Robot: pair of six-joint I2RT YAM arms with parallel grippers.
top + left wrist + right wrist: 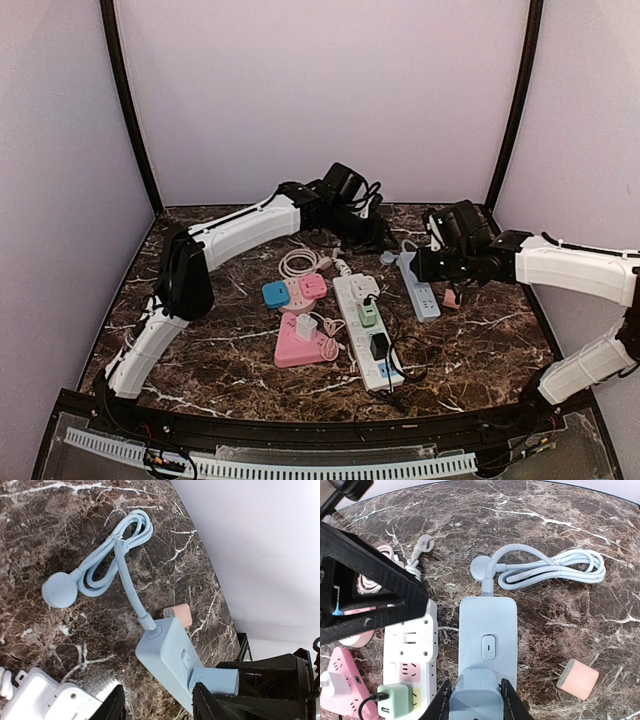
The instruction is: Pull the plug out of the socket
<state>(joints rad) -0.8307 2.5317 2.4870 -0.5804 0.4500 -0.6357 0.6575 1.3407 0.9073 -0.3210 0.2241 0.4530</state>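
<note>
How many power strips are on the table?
4: the blue strip at right, its blue plug between the right gripper's jaws; the long white strip at centre; the pink triangular strip left of it; the pink-and-blue strip behind that. Others may be hidden.

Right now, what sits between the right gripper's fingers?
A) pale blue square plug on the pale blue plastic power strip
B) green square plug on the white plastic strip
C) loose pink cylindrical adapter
A: the right gripper flanks the pale blue square plug seated on the pale blue plastic power strip.
</note>
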